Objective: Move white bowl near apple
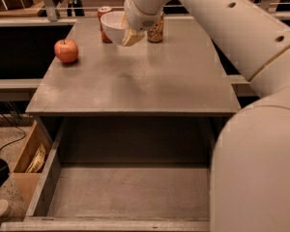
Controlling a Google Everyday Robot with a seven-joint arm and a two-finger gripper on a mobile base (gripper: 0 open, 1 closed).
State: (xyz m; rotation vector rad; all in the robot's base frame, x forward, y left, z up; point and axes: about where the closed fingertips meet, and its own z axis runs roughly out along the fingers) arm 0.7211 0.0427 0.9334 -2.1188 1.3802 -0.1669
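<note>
Obs., standing at the drawer side of the table.

Nearest: the drawer (130, 190) under the top is pulled fully out; nothing visible inside. A cardboard box (26, 158) sits on the floor to its left.

The table (150, 86) has a flat grey top, bare across the front and middle.

The apple (66, 50) rests on the top close to the left edge, about mid-depth, stem up, with nothing touching it.

The arm (222, 28) reaches in from the right. The gripper (131, 35) is over the centre-left of the top, clamped on the right-hand rim of the white bowl (112, 27). The bowl is carried mouth-up, apparently clear of the surface; no contact under its base can be made out.

Farthest: a red can (104, 11) stands right behind the bowl, partly hidden by it, and a brown can (156, 30) stands just right of the gripper.

Key relation: from the held bowl, the apple lies to the left at about the same depth, with open tabletop between them. The bowl is round, so heading matters little. My judgement is that the move left is a diagonal carry, left and down, then a set-down short of the apple so the bowl's wall does not knock it toward the edge.
</note>
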